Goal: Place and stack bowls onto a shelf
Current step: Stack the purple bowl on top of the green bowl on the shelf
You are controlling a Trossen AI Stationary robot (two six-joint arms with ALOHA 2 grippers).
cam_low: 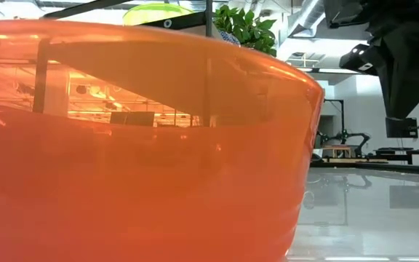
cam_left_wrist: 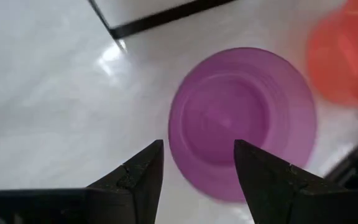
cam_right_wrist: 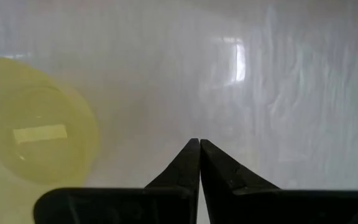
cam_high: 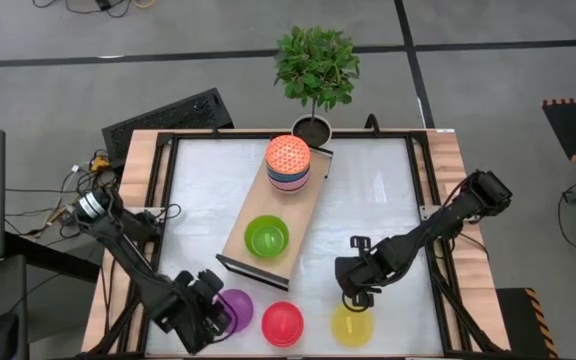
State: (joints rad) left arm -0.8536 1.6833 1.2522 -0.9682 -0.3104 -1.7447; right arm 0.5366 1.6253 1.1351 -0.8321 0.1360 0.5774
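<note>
- Filling almost my whole low view, the red bowl (cam_low: 144, 145) sits right against that camera; from above I see it at the near edge of the table (cam_high: 378, 200), between the purple bowl (cam_high: 236, 308) and the yellow bowl (cam_high: 353, 325).
- My left gripper (cam_high: 211, 305) is at the purple bowl, fingers (cam_left_wrist: 138, 180) spread apart. In its wrist view the tips stand on either side of the bowl's rim, but I cannot tell whether they touch it.
- That purple bowl rests upright on the white tabletop, just beside the red one.
- My right gripper (cam_high: 356, 292) hangs just above the yellow bowl on the shelf side, fingers pressed together and holding nothing; in its wrist view the closed tips are over bare table with the yellow bowl off to one side.
- On the shelf (cam_high: 303, 215), which lies at a slant across the middle of the table, the green bowl (cam_high: 266, 237) sits alone on the nearer end.
- At the farther end I see a stack of bowls (cam_high: 288, 172), topped by a red-white patterned bowl (cam_high: 287, 153), with blue and pink rims showing under it.
- Beyond the shelf's far end stands a potted plant (cam_high: 316, 70) at the table's back edge.
</note>
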